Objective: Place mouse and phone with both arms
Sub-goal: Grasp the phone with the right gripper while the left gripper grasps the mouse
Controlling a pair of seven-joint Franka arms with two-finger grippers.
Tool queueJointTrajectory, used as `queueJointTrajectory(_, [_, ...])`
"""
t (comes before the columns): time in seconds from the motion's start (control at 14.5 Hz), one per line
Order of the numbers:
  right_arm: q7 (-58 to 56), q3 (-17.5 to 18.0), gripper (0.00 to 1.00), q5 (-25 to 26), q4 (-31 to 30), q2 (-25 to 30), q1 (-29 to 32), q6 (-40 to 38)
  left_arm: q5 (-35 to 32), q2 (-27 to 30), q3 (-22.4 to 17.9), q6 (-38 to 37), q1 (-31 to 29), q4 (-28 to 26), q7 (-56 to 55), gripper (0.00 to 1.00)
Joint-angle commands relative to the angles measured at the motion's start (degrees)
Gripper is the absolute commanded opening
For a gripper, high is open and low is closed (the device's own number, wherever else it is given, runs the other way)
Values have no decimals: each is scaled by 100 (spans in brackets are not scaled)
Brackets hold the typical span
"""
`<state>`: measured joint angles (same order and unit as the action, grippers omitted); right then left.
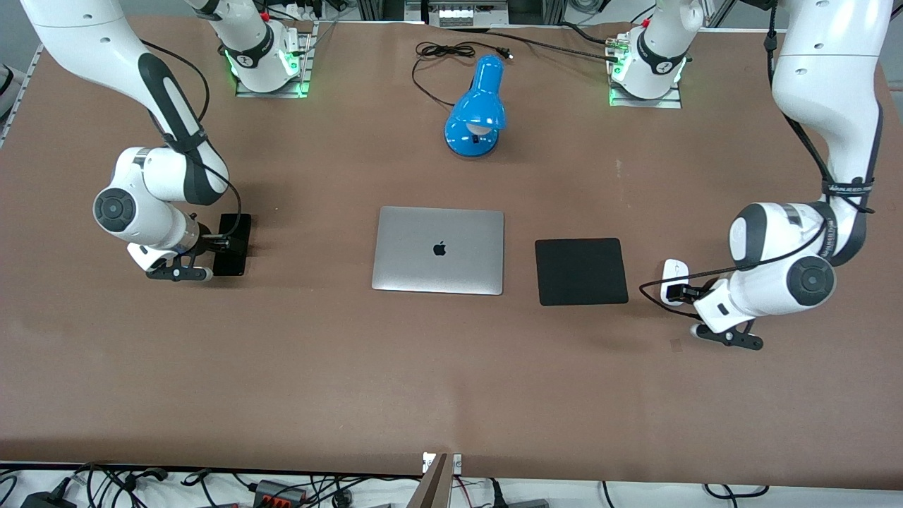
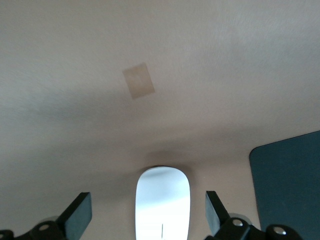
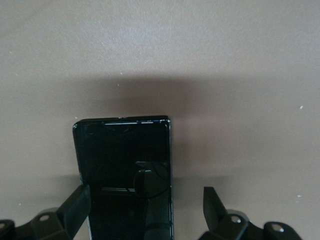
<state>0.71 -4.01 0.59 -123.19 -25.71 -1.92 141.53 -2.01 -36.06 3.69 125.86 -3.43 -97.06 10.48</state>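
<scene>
The mouse [image 1: 674,271] lies at middle right of the front view beside the black mouse pad [image 1: 580,271], and the phone [image 1: 232,245] lies at middle left. The left gripper [image 2: 148,212] straddles the mouse and the right gripper [image 3: 145,210] straddles the phone, both wide open and gripping nothing. Judging by this, the grasp is in hand: each must settle lower and close squarely.
</scene>
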Motion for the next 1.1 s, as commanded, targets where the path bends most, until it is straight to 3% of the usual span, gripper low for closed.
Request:
queueJointTrajectory(0.0, [201,14,100,20,-47,-39,-46,155,-80,82,0,290,17,-348,103,100])
queueJointTrajectory(0.62, [465,181,100,-24,-12,-119,-46,138,-80,-129,0,509,-35,-550,174,99])
queueJointTrajectory(0.69, [404,181,100,-24,-12,-136,-46,146,-80,-112,0,588,-35,-629,191,92])
queueJointTrajectory(0.9, [386,181,100,-24,-21,-172,-37,120,-80,-42,0,536,-27,-603,313,53])
queueJointTrajectory(1.03, [386,181,100,-24,-38,-172,-28,111,-71,11,9,458,-35,-560,376,36])
